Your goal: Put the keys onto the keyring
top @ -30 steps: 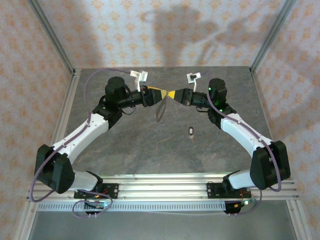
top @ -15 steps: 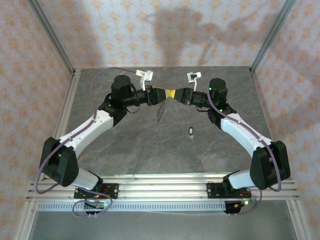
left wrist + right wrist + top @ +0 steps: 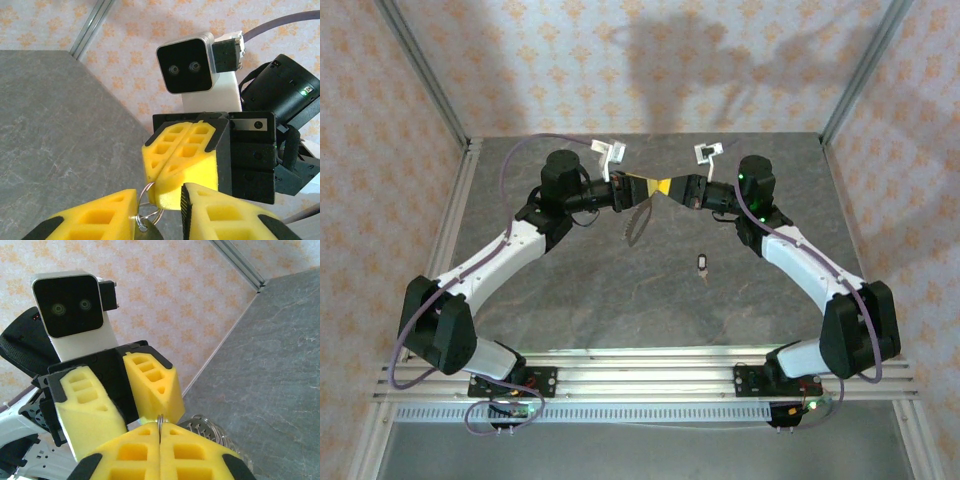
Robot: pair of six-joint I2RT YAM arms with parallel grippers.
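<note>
The keyring (image 3: 148, 198) is a thin silvery loop held up over the far middle of the table. My right gripper (image 3: 160, 432) is shut on its edge, with wire poking out between the yellow pads. Facing it tip to tip, my left gripper (image 3: 160, 201) has its jaws apart around the ring and the right gripper's tip (image 3: 156, 187). Its left pad (image 3: 100, 215) touches the ring. A grey metal piece (image 3: 638, 218) hangs below the two grippers (image 3: 655, 188). The key (image 3: 704, 264), with a dark head and pale blade, lies flat on the table, in front of the right gripper.
The grey stone-look table (image 3: 620, 300) is bordered by aluminium posts (image 3: 420, 80) and patterned walls. Both arm bases sit on the rail (image 3: 650, 375) at the near edge. A ridged metal part (image 3: 207, 427) hangs beside the right gripper's pads.
My left arm has moved right until its tips meet the right gripper's, and its jaws have narrowed around the ring. The right arm and the key have stayed put.
</note>
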